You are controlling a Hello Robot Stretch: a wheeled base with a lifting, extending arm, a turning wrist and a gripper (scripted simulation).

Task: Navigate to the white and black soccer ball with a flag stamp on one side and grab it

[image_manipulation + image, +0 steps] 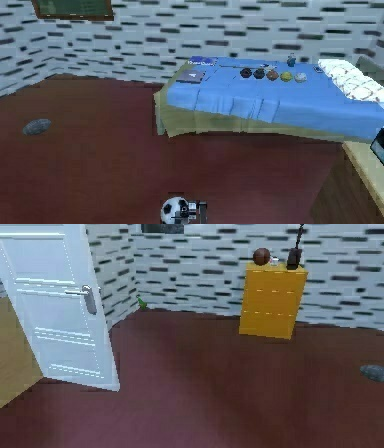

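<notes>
A white and black ball (176, 210), round with dark patches like a soccer ball, shows at the arm side view's bottom edge over the dark red floor; I can make out no flag stamp on it. Right beside it a small dark piece rises from the bottom edge, which I take for my gripper (196, 211). I cannot tell whether they touch, nor whether the gripper holds anything.
A bed with a blue cover (270, 105) carries several small round things and a white pillow (352, 78). Wooden furniture (350, 190) stands at the lower right. A grey lump (37, 126) lies on the floor. Ahead are a white door (55, 304) and a yellow dresser (272, 302) bearing a brown ball (261, 257).
</notes>
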